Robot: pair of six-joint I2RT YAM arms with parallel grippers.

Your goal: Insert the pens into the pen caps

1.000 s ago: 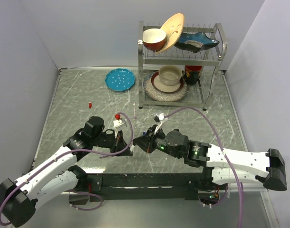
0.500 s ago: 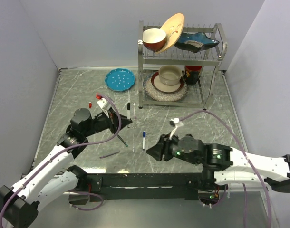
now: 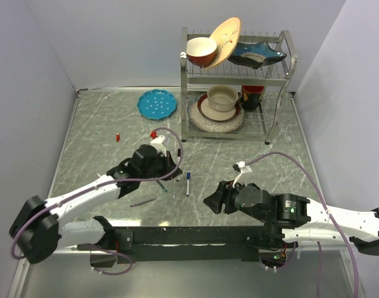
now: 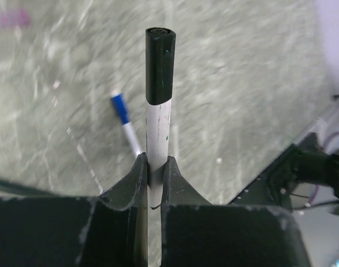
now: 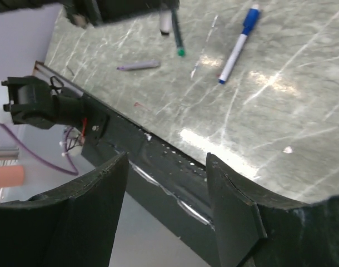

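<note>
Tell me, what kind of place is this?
Probably a robot test lab, not a real kitchen: the left arm and right arm work at a marbled table boxed in by plain walls, beside a stocked dish rack.

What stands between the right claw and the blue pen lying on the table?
Nothing visible does. The open right claw faces the blue pen, and only table surface lies between them.
</note>
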